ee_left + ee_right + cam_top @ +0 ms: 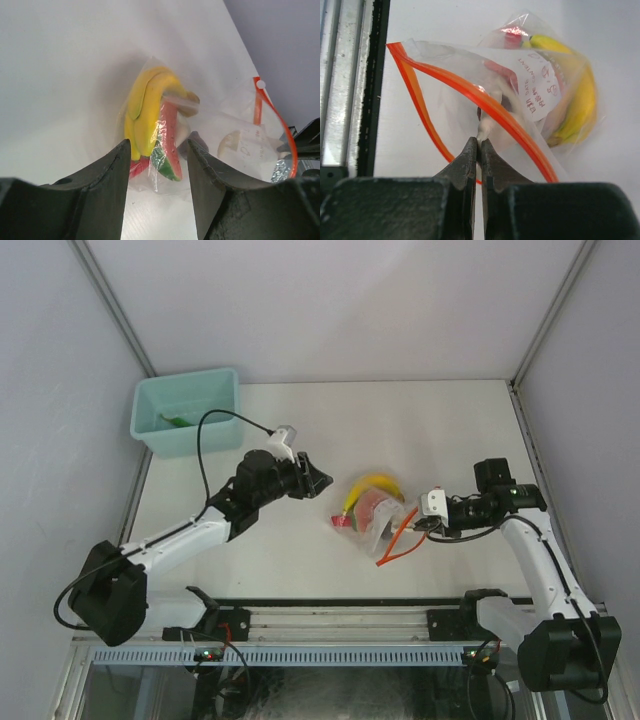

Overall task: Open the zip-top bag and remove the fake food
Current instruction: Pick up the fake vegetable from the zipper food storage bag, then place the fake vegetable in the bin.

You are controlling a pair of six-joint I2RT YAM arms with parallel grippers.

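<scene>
White worktop [300, 420], grey walls around it; a teal bin [186, 412] sits in the far left corner. The bag [393, 533] lies near the middle, toward the right arm, with the food inside: a banana [147, 107], a red-and-green slice [167, 150] and a red piece [137, 167]. The right fingers [467, 160] are pinched tight on clear plastic at the bag's mouth, just beside the orange zip strip [495, 107], which bows open in a loop. The left fingers [112, 185] stand half apart, holding nothing, just left of the bag. A white label [540, 82] shows on the bag's side.
</scene>
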